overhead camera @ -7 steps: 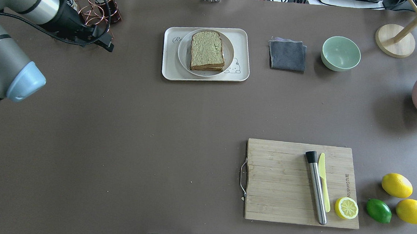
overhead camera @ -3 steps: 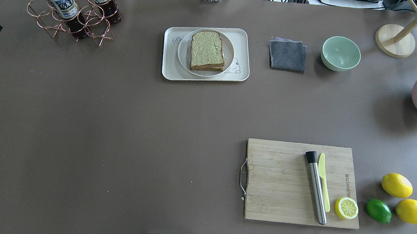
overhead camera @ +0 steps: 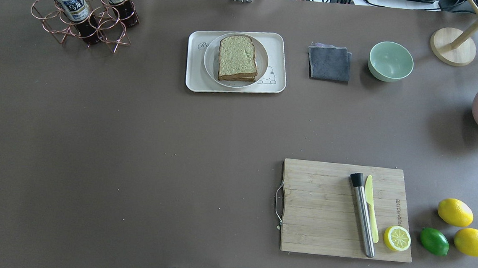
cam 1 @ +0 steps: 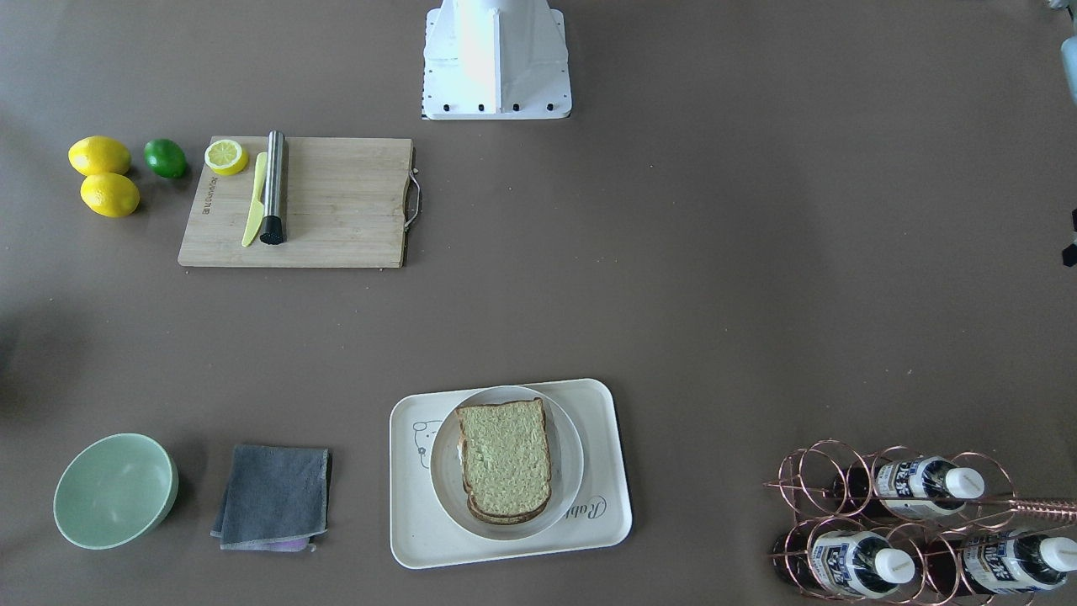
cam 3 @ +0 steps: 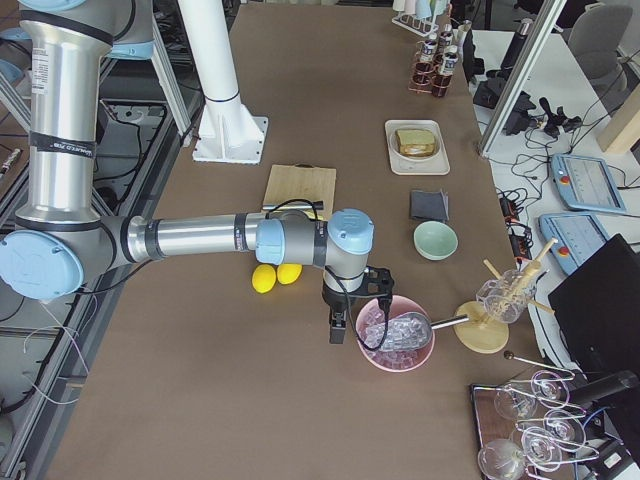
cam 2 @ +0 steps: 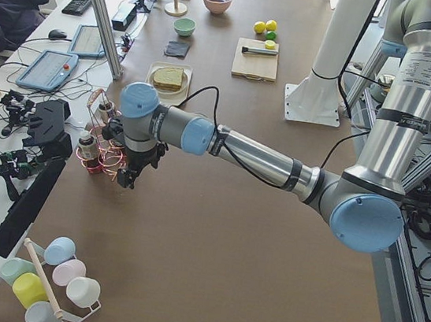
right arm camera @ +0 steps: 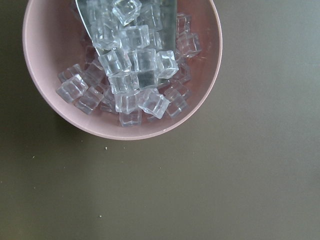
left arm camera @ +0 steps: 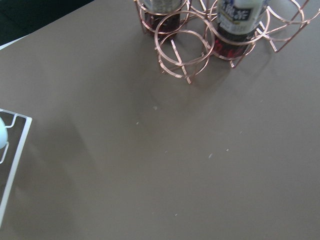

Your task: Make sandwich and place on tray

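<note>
The sandwich sits on its plate on the tray, well apart from both tools: far beyond the left gripper, which hangs by the bottle rack, and far past the right gripper beside the ice bowl. Both are parted wide. I judge the bread soft and light, its layers prone to sliding; I'd grip the stiff plate rim instead.
</note>
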Motion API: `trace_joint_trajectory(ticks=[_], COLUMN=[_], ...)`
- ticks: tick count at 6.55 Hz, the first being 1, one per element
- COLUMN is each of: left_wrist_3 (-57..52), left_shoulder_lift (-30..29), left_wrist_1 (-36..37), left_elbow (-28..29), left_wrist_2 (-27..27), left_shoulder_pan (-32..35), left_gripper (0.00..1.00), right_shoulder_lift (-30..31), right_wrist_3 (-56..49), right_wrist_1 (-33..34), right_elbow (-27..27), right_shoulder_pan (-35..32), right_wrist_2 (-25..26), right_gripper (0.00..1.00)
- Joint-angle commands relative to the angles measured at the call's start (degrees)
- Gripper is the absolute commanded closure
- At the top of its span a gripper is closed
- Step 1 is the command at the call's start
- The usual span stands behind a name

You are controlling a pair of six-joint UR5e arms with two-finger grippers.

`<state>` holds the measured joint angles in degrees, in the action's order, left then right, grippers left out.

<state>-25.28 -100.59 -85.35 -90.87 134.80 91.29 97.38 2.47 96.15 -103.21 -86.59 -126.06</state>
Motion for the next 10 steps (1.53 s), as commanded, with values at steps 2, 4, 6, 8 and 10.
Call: trace_joint_trajectory(ticks=[2,4,6,8,10], left_wrist_3=[-5.67,-1.71,4.32,4.8,6.98], left_shoulder_lift=[8.02,7.69,7.34,7.34,7.25], left_wrist_1=[-1.04,-0.52,-0.87,-1.14,-0.52], left_elbow=[4.39,3.69,3.33,3.33,2.72], left_wrist_2=[0.2,0.29,0.38,0.47,3.34], left_shoulder_pan=[9.3,9.35,7.08,4.7,4.6], left_gripper=[0.02,0.02,0.02,0.02,0.02], right_shoulder_lift=[0.0,0.0,0.0,0.0,0.0], right_wrist_3=[-0.01,-0.01,-0.01,-0.01,-0.01], right_wrist_1=[0.0,0.0,0.0,0.0,0.0], right_elbow=[0.38,0.64,0.82,0.91,0.82], right_shoulder_pan=[0.02,0.02,0.02,0.02,0.02], right_wrist_2=[-0.07,-0.15,-0.15,-1.11,-1.3], right_gripper=[0.0,0.0,0.0,0.0,0.0])
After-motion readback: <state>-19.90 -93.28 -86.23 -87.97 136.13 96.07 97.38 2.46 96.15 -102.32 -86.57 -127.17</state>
